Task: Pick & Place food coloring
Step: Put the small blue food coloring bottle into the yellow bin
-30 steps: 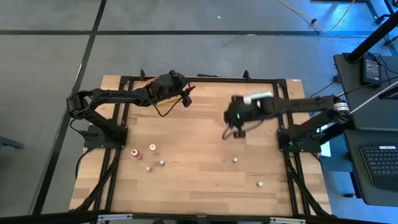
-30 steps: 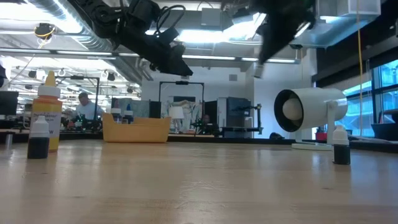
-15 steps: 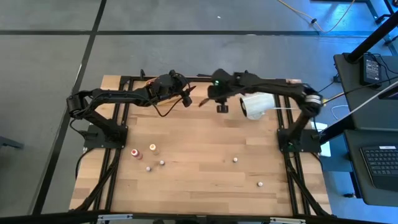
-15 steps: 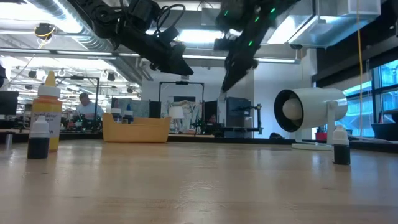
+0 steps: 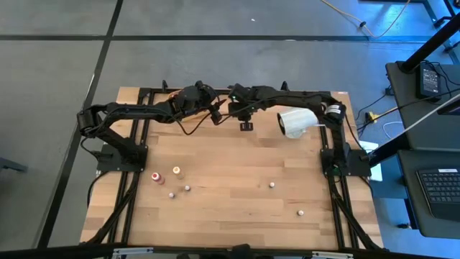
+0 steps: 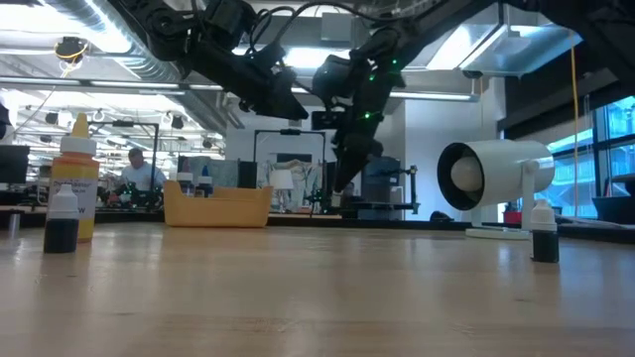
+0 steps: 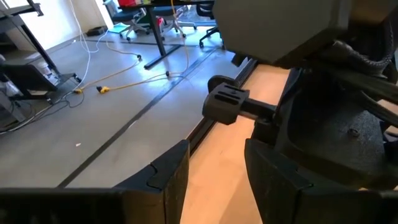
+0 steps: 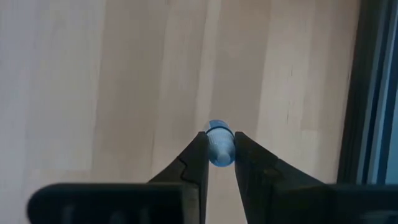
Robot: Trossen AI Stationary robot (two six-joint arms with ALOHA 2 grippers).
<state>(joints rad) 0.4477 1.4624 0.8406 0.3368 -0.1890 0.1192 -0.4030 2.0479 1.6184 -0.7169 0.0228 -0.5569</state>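
My right gripper (image 8: 217, 155) is shut on a tiny blue food coloring bottle (image 8: 219, 144), above the bare wood near the table's far edge (image 5: 231, 109). In the low view it points steeply down (image 6: 339, 186). My left gripper (image 5: 215, 113) hangs close beside it on its left, open, with nothing between its fingers (image 7: 214, 180). Several more small bottles stand on their bases on the table's near half: a red one (image 5: 154, 177), an orange one (image 5: 176, 172) and smaller ones (image 5: 187, 188) (image 5: 272, 185) (image 5: 300, 213). My right gripper pinches the blue bottle's sides (image 8: 219, 149) between its two fingertips. The fingers (image 8: 198, 158) come from above, slanting steeply down. The bottle is lifted clear of the table and sticks out past the fingertips.
A large white cylinder (image 5: 295, 121) lies at the far right, just right of my right gripper. A yellow-orange tray (image 6: 216, 206) shows on the table near the far edge in the low view. The black frame rail (image 5: 237, 90) runs along the far edge.
My right gripper has swung from the table's middle right toward the far edge and to the left, sinking as it went. It now hangs close to my left gripper and has stayed shut.
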